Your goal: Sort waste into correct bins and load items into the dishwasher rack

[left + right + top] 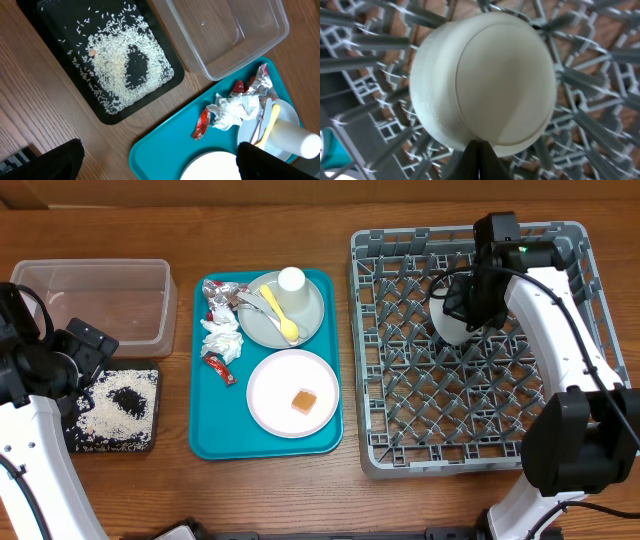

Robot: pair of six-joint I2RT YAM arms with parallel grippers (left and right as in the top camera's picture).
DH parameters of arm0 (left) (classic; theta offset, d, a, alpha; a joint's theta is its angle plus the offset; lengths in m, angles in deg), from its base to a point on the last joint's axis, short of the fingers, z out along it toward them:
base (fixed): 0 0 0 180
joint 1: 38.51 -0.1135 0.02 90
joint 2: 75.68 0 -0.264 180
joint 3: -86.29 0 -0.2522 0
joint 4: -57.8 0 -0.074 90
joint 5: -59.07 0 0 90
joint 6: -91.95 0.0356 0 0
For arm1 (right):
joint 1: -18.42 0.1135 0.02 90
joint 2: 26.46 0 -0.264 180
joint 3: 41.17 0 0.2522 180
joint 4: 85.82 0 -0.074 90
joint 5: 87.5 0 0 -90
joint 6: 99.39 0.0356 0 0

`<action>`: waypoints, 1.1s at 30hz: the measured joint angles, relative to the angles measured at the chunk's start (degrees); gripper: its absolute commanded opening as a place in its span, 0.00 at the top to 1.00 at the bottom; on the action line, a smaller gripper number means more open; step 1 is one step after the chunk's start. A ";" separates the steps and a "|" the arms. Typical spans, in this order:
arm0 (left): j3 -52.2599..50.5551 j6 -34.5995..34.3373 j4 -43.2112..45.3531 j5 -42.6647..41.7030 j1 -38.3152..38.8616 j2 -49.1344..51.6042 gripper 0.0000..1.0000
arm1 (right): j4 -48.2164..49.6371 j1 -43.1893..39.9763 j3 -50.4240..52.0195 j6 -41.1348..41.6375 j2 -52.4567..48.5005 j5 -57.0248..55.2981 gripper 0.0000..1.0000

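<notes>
From overhead, the right arm's dark wrist (478,292) covers most of the round white bowl (447,330) in the large grey plastic rack (400,420). The right wrist view shows the rack's pegs blurred. In the left wrist view, the bottom edge cuts off the left claw's dark fingers (50,162) and the pale round plate (210,169); the right edge clips the small white cup (292,140).
</notes>
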 measured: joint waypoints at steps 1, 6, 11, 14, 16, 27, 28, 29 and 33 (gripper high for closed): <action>0.00 0.00 0.02 0.00 0.00 0.00 0.00 | 0.70 0.00 0.33 -0.02 0.00 0.50 0.96; 0.00 0.00 0.00 0.00 0.00 0.00 0.00 | 2.56 0.26 1.38 -0.79 -0.11 5.92 0.96; 0.00 0.00 0.00 0.00 0.00 0.00 0.00 | 2.47 1.46 1.38 -2.01 -0.11 9.92 0.96; 0.00 0.00 0.00 0.00 0.00 0.00 0.00 | 1.18 1.73 0.59 -2.27 -0.11 10.93 0.77; 0.00 0.00 0.00 0.00 0.00 0.00 0.00 | -0.11 1.42 -1.60 -2.19 -0.11 11.28 0.23; 0.00 0.00 0.00 0.00 0.00 0.00 0.00 | -4.90 -10.60 -15.58 -0.76 1.95 10.45 0.00; 0.00 0.00 0.00 0.00 0.00 0.00 0.00 | -5.14 -12.11 -15.63 -0.63 2.05 10.29 0.00; 0.00 0.00 0.02 0.00 0.00 0.00 0.00 | -5.60 -14.05 -15.63 -0.37 2.05 10.08 0.00; 0.00 0.00 0.00 0.00 0.00 0.00 0.00 | -5.70 -19.32 -15.63 -0.11 2.05 9.38 0.00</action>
